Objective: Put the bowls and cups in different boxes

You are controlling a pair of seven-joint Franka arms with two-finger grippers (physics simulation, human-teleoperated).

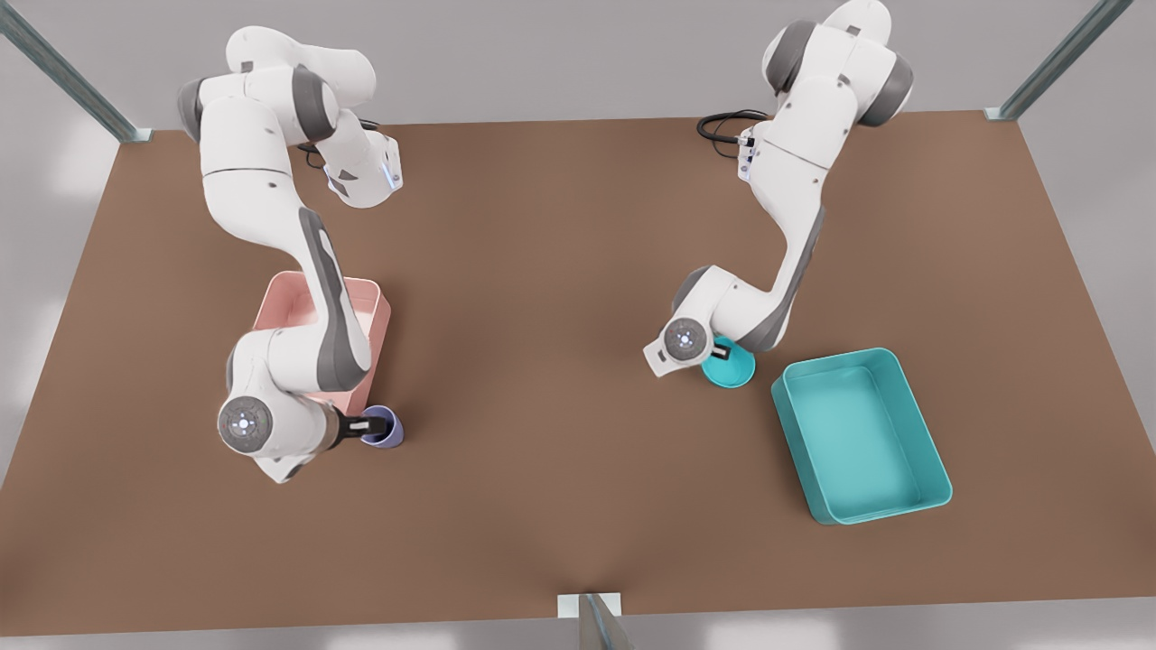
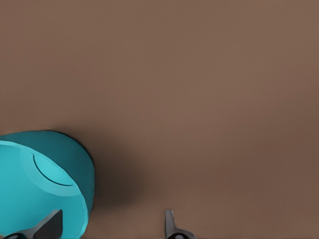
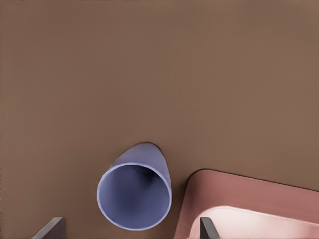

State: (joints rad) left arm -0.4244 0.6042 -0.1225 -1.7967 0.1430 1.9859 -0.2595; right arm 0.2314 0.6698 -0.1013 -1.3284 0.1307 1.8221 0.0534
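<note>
The teal bowl point(image 1: 736, 368) stands on the brown table on the front view's right, a short way from the teal box point(image 1: 914, 417). My left gripper point(image 1: 721, 348) hangs over the bowl's rim. In the left wrist view this gripper point(image 2: 110, 226) is open, one finger over the inside of the bowl point(image 2: 45, 184) and the other outside its wall. The lavender cup point(image 1: 386, 428) stands upright just in front of the pink box point(image 1: 375, 311). My right gripper point(image 1: 363, 424) is open, and its fingers straddle the cup point(image 3: 133, 196) beside the pink box point(image 3: 239, 191).
The right arm's links cover much of the pink box in the front view. Bare brown table lies between the two arms and along the front edge. Metal frame posts point(image 1: 591, 618) stand at the table's edges.
</note>
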